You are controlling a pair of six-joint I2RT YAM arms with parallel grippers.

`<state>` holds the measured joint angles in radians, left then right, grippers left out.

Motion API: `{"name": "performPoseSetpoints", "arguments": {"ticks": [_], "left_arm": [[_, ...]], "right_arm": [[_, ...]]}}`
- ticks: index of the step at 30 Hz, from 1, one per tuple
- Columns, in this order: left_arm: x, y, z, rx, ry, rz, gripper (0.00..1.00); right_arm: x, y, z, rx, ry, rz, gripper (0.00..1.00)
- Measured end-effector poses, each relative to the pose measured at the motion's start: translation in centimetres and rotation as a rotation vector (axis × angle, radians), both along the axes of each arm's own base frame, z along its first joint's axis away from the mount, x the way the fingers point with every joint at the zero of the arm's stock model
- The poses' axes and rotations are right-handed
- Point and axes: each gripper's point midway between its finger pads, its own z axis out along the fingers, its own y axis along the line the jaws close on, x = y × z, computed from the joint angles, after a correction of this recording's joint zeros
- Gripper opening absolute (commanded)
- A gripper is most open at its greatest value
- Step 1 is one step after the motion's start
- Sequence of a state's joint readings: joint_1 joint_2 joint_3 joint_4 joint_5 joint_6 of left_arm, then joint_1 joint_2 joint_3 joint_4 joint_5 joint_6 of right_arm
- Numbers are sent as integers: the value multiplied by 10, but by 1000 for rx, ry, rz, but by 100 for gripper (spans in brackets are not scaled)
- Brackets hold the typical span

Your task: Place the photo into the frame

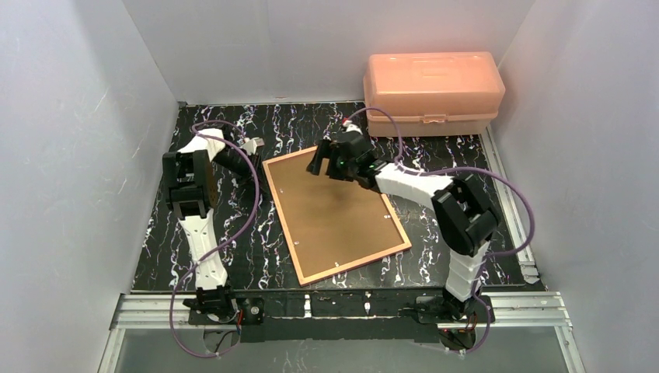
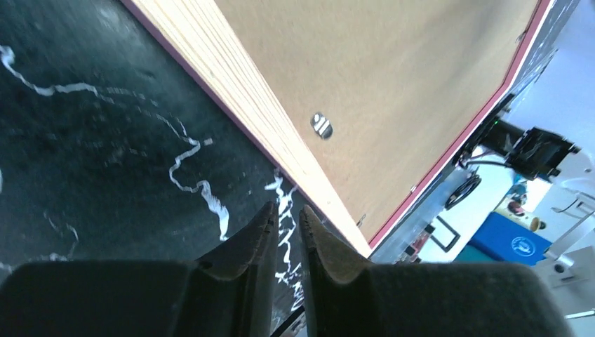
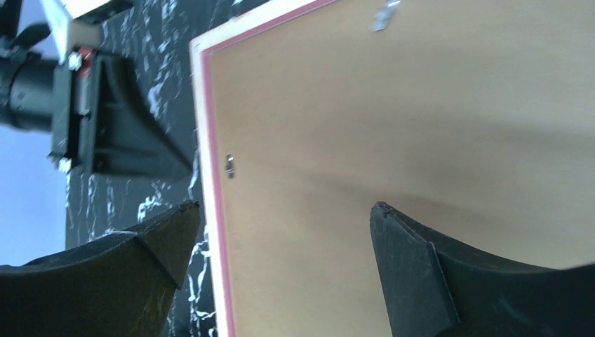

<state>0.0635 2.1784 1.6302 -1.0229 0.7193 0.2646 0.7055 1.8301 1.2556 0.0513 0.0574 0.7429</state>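
The frame lies back-up on the black marbled mat, its thin tan and pink rim around the brown backing board. The photo is hidden from view. My left gripper is slightly open and empty, low over the mat just beside the frame's far left corner; in the left wrist view the tan rim runs past its fingertips. My right gripper is open over the frame's far edge; in the right wrist view its fingers straddle the rim and the board.
A peach plastic box stands at the back right. Small metal clips sit on the board near the rim. White walls close in both sides and the back. The mat ends at a metal rail in front.
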Motion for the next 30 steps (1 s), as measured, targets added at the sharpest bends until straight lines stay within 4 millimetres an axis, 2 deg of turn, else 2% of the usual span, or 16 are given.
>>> {"name": "performPoseSetpoints", "arguments": {"ticks": [3, 5, 14, 17, 23, 30], "left_arm": [[8, -3, -6, -10, 22, 41, 17], [11, -6, -4, -24, 28, 65, 17], [21, -11, -7, -45, 39, 120, 10], [24, -10, -14, -38, 47, 133, 8], [23, -10, -14, -40, 72, 158, 7], [23, -10, -15, -55, 86, 182, 6]], "right_arm": [[-11, 32, -7, 31, 12, 70, 99], [-11, 53, -9, 61, 10, 108, 99], [-2, 108, -15, 173, 11, 221, 97], [-2, 121, -24, 190, 23, 259, 95], [-7, 135, -38, 205, 55, 315, 95], [-11, 149, -42, 230, 70, 372, 94]]}}
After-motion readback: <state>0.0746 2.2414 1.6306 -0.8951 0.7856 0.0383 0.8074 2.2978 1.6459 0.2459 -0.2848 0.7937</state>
